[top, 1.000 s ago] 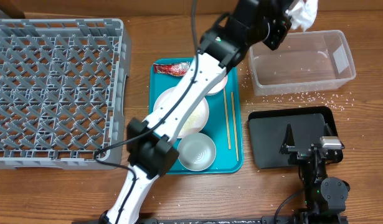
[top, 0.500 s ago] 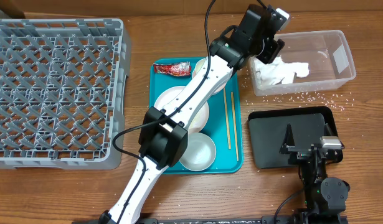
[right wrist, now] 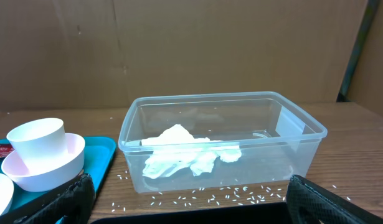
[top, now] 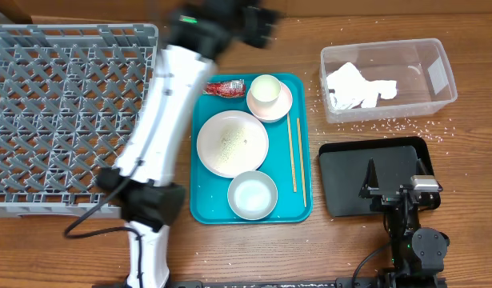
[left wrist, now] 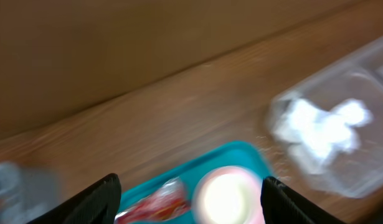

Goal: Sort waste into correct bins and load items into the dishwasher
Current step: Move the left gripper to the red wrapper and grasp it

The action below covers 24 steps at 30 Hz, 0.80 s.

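The crumpled white tissue [top: 354, 84] lies in the clear plastic bin [top: 439, 76]. On the teal tray [top: 303, 210] are a red wrapper [top: 227, 86], a white cup [top: 266, 88] in a pink bowl, a rice-strewn white plate [top: 232, 142], a small bowl [top: 252, 194] and chopsticks [top: 294, 154]. My left gripper [top: 260, 18] is blurred above the tray's far end; its wrist view shows it open [left wrist: 191, 202], empty, above the cup [left wrist: 225, 196] and wrapper [left wrist: 157, 202]. My right gripper [right wrist: 191, 205] is open and empty, facing the clear bin [right wrist: 303, 140].
The grey dish rack [top: 70, 120] fills the left of the table. A black tray [top: 350, 172] sits at the lower right with the right arm [top: 406, 200] parked over it. Rice grains [top: 390, 124] lie scattered on the wood by the clear bin.
The left gripper let go of the white tissue into the clear bin, opened, and swung left to the tray's far end. The right arm has not moved.
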Motion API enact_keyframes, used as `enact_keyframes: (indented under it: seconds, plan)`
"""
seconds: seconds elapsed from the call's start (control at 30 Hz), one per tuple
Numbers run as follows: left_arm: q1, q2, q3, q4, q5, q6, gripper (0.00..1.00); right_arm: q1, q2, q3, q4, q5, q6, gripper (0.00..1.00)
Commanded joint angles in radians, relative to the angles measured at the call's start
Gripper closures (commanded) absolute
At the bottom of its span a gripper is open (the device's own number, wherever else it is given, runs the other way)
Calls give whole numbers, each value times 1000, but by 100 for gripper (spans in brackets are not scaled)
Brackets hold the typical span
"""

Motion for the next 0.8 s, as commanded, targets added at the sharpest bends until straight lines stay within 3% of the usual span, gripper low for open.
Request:
enact_keyframes:
  seconds: [0.0,0.23,0.43,0.57,0.67,0.77]
  plan:
    - [78,71,-7,-87,68,95,27,-3,-9,-10,5,5,-1,0]
    - [151,225,-7,-190,107,226,26,-4,-9,-10,5,5,-1,0]
    - [160,335,-7,-230,103,236,25,-3,-9,-10,5,5,-1,0]
    - [159,381,-7,-222,104,55,42,-3,-9,-10,5,5,-1,0]
    - [159,395,-7,-214,103,-132,45,-3,-9,-10,5,5,-1,0]
    - [159,397,-8,-222,103,-333,42,-3,-9,-10,5,5,-2,0]
